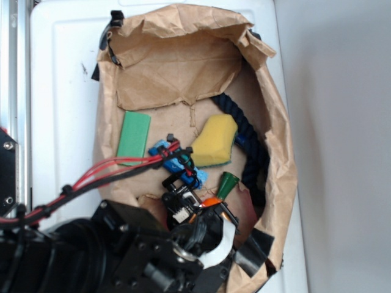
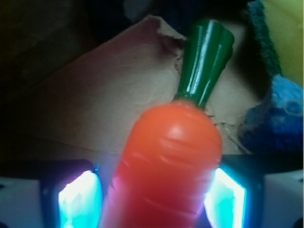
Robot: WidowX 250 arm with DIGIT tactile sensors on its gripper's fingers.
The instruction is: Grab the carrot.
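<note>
**Carrot between the fingers, low in the paper-lined basin**

The glossy orange toy carrot with the dark green stem (image 2: 166, 161) lies between the two fingers of the black gripper (image 2: 156, 199). In the wrist view one lit pad (image 2: 78, 199) is apart from its flank by a thin dark gap, and the other pad (image 2: 228, 194) is right at its side. If the jaws really press it, I cannot tell.

In the exterior view the carrot (image 1: 221, 190) is at the lower part of the crumpled brown paper lining (image 1: 177, 73), with its green stem pointing away from the gripper (image 1: 204, 210). Just beyond the stem lies the yellow sponge with green backing (image 1: 215, 141). A small blue sponge (image 1: 174, 162) is near, partly hidden by the red cables (image 1: 116, 168). A dark blue rope (image 1: 250, 140) curves along the far side, close to the stem. A flat green rectangular pad (image 1: 134, 137) lies well apart.
</note>
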